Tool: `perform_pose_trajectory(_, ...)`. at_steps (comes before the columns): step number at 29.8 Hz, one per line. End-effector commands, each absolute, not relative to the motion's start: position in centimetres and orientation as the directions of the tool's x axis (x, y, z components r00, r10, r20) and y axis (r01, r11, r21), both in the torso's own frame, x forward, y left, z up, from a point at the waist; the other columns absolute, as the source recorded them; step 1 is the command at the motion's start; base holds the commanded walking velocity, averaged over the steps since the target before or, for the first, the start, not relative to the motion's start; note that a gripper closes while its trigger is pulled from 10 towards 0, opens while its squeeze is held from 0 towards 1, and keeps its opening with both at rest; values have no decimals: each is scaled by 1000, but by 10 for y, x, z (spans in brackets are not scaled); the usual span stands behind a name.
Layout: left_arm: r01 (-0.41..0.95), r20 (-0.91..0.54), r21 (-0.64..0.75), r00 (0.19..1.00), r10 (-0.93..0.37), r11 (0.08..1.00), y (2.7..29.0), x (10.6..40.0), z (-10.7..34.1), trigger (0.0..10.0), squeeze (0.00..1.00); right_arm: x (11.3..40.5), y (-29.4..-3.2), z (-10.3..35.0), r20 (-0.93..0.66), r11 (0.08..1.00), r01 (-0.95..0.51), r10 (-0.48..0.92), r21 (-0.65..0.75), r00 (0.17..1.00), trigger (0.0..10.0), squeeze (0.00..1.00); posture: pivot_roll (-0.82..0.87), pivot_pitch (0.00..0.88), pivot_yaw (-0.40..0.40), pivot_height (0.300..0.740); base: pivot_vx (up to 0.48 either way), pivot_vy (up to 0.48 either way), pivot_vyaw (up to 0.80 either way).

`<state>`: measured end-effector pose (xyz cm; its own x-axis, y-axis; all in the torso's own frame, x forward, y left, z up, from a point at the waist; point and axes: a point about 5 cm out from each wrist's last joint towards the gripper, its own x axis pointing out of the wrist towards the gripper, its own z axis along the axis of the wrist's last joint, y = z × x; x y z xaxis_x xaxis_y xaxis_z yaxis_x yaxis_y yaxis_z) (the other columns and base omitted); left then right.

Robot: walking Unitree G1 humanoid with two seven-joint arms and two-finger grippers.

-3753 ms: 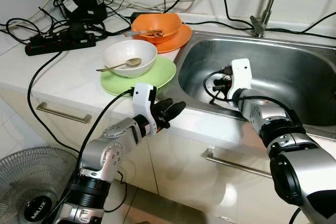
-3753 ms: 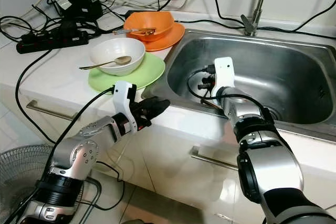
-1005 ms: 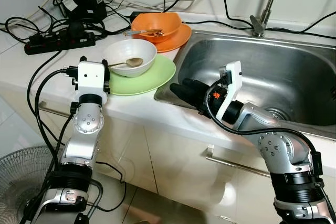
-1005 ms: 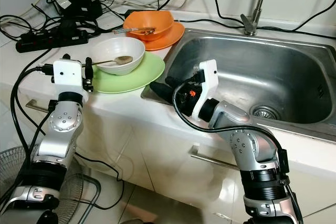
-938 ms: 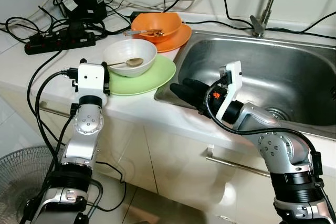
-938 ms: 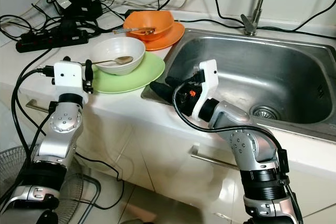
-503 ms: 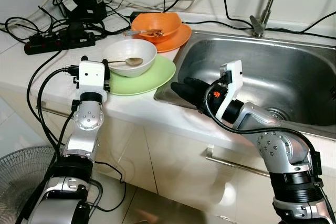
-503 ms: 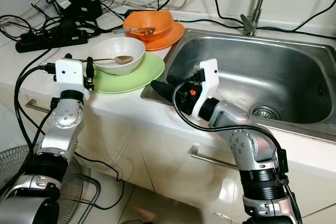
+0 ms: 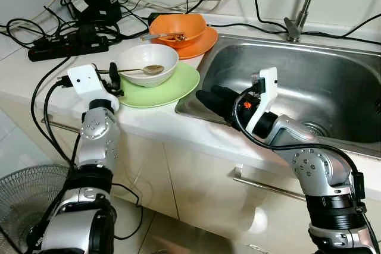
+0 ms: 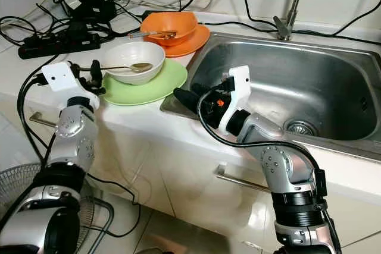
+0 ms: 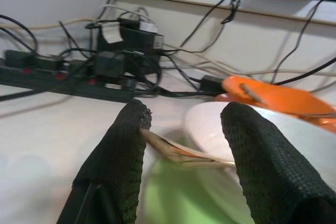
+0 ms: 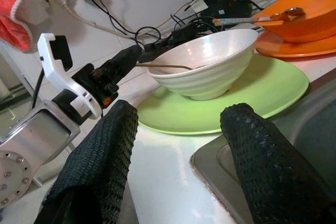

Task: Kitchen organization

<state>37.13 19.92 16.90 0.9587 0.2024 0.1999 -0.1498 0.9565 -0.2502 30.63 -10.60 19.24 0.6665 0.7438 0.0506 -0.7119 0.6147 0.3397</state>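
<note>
A white bowl (image 9: 147, 62) stands on a green plate (image 9: 159, 85) on the counter. A spoon (image 9: 143, 71) lies in the bowl, its handle sticking out to the left over the rim. My left gripper (image 9: 115, 79) is open at the end of that handle; in the left wrist view the spoon handle (image 11: 176, 153) lies between the two fingers, close to one fingertip. My right gripper (image 9: 203, 96) is open and hovers over the sink's front left corner, pointing at the green plate (image 12: 226, 106). Behind, an orange bowl (image 9: 177, 28) with a spoon sits on an orange plate (image 9: 199, 43).
The steel sink (image 9: 309, 81) with its faucet (image 9: 302, 5) takes up the right side. A black power strip (image 9: 68, 47), adapters and tangled cables cover the back left of the counter. A fan (image 9: 30, 209) stands on the floor at the lower left.
My left gripper has tilted and swung in towards the bowl, so its fingers now flank the spoon handle. The right gripper has risen out of the sink to its rim.
</note>
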Motion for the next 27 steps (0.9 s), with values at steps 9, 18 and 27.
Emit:
perform_pose_trajectory(9,-109,214,-348,958,192,931,198,375,176,0,0,308,-105,199,72,622,-710,733,331,676,10000,0,-114,12,78,740,0,0,0)
perform_pose_trajectory(18,-115,193,-442,956,219,890,203,376,176,0,0,310,-106,199,73,631,-700,723,335,687,10000,0,-110,8,77,740,0,0,0)
perform_pose_trajectory(27,-116,177,-504,956,234,856,206,377,177,0,0,310,-106,197,62,623,-706,733,336,677,10000,0,-109,5,76,740,0,0,0)
